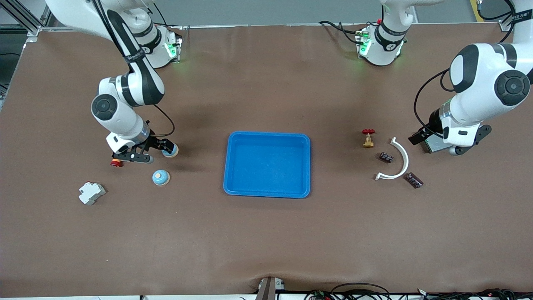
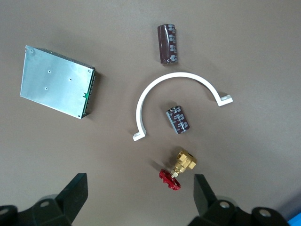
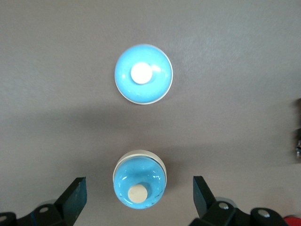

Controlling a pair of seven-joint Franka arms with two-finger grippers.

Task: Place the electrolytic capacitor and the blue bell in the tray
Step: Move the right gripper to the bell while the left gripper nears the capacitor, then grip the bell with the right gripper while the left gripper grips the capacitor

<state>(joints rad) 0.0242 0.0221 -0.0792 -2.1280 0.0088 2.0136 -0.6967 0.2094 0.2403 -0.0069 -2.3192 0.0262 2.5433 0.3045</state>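
The blue tray lies at the table's middle and holds nothing. Two blue bells lie toward the right arm's end: one under my right gripper, the other nearer to the front camera. In the right wrist view the open gripper straddles the first bell without touching it; the second bell lies apart. Two dark capacitors lie toward the left arm's end. My left gripper is open and empty above the table; its wrist view shows both capacitors.
A white curved bracket lies between the capacitors, and a brass valve with a red handle lies beside them. A grey metal box lies under the left arm. A white breaker and a small red part lie near the right gripper.
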